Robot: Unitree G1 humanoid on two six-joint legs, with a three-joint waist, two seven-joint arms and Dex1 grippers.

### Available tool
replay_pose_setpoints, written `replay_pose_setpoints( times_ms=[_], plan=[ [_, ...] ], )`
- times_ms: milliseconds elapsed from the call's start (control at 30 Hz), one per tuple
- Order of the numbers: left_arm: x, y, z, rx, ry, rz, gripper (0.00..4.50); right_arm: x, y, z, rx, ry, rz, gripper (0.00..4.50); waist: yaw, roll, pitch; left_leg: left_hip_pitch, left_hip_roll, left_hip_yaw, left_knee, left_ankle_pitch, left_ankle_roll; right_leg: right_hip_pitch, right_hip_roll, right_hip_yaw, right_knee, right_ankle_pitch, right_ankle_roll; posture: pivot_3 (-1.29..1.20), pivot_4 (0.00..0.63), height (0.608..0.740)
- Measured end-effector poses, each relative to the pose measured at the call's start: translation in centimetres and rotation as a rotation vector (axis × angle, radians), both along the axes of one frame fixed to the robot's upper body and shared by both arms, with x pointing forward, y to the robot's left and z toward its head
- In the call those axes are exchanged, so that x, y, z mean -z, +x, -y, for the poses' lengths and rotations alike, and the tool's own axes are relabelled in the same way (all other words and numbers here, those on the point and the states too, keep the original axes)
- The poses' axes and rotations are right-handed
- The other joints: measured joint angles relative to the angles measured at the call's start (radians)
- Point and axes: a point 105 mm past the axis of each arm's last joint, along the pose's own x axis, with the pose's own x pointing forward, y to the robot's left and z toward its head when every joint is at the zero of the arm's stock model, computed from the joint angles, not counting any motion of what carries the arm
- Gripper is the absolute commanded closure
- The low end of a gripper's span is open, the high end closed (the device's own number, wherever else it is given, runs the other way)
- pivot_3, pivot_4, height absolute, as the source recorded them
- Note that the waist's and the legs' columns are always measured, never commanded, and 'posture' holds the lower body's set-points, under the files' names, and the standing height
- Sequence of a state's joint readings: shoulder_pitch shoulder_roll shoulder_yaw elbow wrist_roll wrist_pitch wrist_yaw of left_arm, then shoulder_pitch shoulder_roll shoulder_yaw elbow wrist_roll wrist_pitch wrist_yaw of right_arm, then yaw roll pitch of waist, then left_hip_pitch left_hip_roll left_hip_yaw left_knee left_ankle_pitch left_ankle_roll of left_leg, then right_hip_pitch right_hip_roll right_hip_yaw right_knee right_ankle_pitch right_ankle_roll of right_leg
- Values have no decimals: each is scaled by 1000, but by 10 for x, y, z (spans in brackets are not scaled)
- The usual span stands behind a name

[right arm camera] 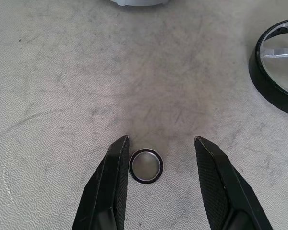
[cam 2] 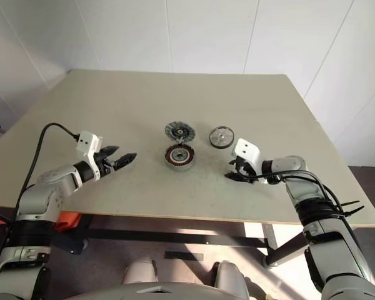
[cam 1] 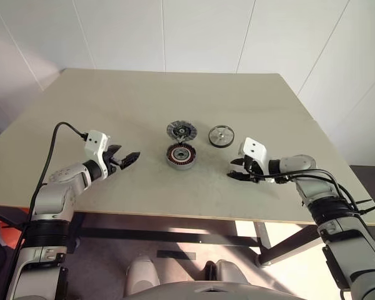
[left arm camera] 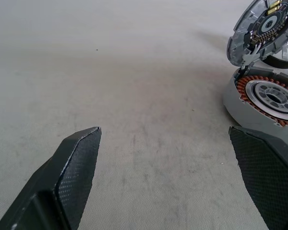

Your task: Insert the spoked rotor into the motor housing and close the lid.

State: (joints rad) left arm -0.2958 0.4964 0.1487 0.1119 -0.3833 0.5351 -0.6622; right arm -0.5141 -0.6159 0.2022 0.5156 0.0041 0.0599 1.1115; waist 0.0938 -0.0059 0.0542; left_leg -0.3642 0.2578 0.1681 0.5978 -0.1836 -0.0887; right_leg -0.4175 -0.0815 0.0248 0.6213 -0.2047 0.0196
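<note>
Ring [right arm camera: 145, 166], mid-tabletop: between part-open right gripper [right arm camera: 161, 143] fingers, touching one. Centre it, then pinch. Left gripper [cam 1: 126, 159] wide open, empty, beside housing [cam 1: 181, 156].

In the right wrist view the rotor [right arm camera: 278, 72] is cut by the picture's edge, so its hub and most spokes are outside. The housing [right arm camera: 134, 2] shows there as just a pale sliver at the edge. In the left wrist view the housing [left arm camera: 266, 98] is cut too, and one finger [left arm camera: 271, 177] of the left gripper [left arm camera: 182, 163] covers its near wall. The lid [left arm camera: 261, 28] is also cut off, and its hinge is hard to tell. The small ring [right arm camera: 145, 166] is too small to find in the head views.
</note>
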Motion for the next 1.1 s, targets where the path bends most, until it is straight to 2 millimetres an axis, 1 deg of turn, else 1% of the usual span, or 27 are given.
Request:
replay_pose_setpoints(
  times_ms=[100, 133, 167, 233, 367, 500, 733, 1100],
  plan=[
    [0, 0, 0, -1, 0, 0, 0, -1, -2, 1, -6, 7, -29, 2145, 0, 0, 0, 0, 0, 0, 0, 0, 0, 0, 0, 0, 0, 0, 0, 0, 0, 740],
    [0, 0, 0, -1, 0, 0, 0, -1, -3, 1, -8, 16, -44, 2145, 0, 0, 0, -1, 0, -1, 0, 0, 0, 0, 0, 0, 0, 1, -1, 0, 0, 740],
    [0, 0, 0, -2, 1, -1, 0, -2, -4, 1, -9, 23, -58, 2145, 1, 0, 0, -1, 0, -1, 0, 0, 0, 0, 0, 0, 0, 3, -5, 0, 0, 740],
    [1, -1, 0, -3, 1, -3, 0, -3, -6, 2, -14, 34, -82, 2145, 1, 0, 0, -1, 0, -1, 0, 0, 2, 0, 0, -1, 0, 4, -7, 0, 0, 740],
    [1, -1, 0, -4, 1, -3, 0, -6, -12, 5, -32, 54, -118, 2145, 2, 0, 0, -5, 1, -1, -1, -4, 8, -3, 0, -3, -1, 3, -5, 0, 0, 740],
    [1, -1, -1, -5, 1, -3, 0, -8, -15, 8, -36, 56, -128, 2145, 2, 0, 0, -6, 1, 0, -2, -6, 11, -3, 0, -4, -4, 2, -4, 0, 0, 740],
    [1, -1, -1, -5, 1, -3, 0, -8, -19, 18, -26, 40, -146, 2145, 2, 1, 0, -4, 1, 0, -1, -5, 10, -2, 0, -3, -3, 2, -4, 0, 0, 740],
    [1, -1, -1, -5, 5, -3, 0, -7, -19, 16, -28, 31, -120, 2145, 1, 1, 0, -4, 1, 0, -1, -5, 9, -2, 0, -2, -2, 2, -4, 0, 0, 740]
  ],
)
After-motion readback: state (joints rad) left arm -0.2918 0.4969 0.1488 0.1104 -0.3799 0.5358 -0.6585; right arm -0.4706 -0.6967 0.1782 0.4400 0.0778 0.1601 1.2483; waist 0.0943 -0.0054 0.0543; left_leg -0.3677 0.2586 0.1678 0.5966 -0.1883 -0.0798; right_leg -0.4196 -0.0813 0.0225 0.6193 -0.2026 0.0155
